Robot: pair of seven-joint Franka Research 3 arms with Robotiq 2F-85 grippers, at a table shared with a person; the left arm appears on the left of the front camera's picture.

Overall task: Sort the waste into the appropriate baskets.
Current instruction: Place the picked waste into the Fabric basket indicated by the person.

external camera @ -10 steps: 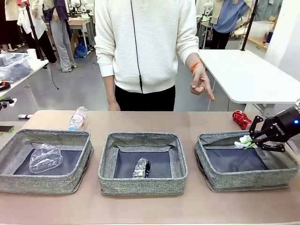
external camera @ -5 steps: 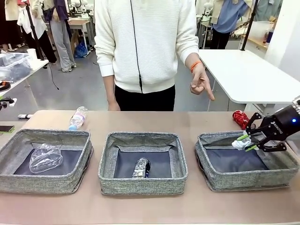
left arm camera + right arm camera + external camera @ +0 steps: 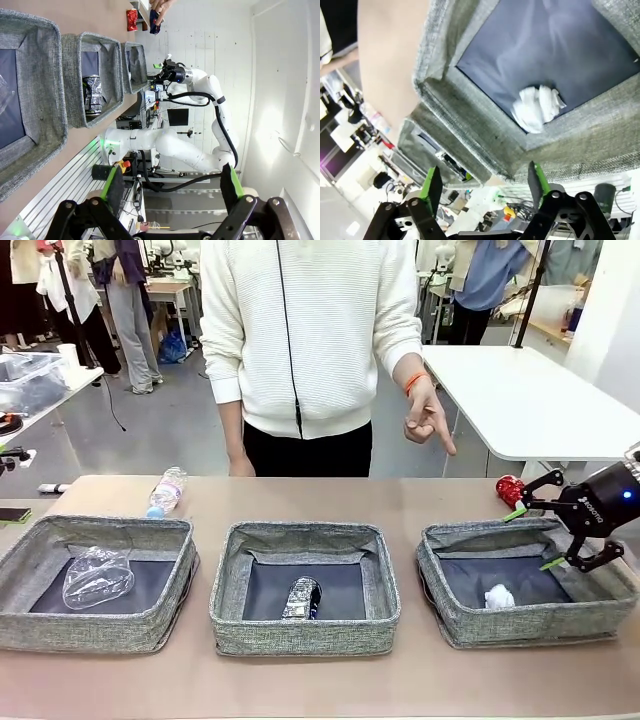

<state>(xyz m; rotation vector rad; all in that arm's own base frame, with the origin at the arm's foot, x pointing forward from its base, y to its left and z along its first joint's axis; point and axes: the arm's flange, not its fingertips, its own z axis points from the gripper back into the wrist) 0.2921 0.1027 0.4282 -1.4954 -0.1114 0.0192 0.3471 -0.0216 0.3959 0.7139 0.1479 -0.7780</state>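
Over the right-hand basket (image 3: 520,625) our right gripper (image 3: 534,538) hangs with jaws spread and empty; we judge the red can (image 3: 512,490), just beyond it behind the basket's far rim, nearest this arm, while the paper ball (image 3: 498,597) lies below inside.

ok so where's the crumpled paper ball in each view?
Front: the crumpled white paper ball lies on the dark bottom of the right basket, below the right gripper.
Right wrist: right of centre, in the basket's corner.
Left wrist: a small white spot inside that basket, the farthest of three, at top centre.
Shared landmark: the right basket.
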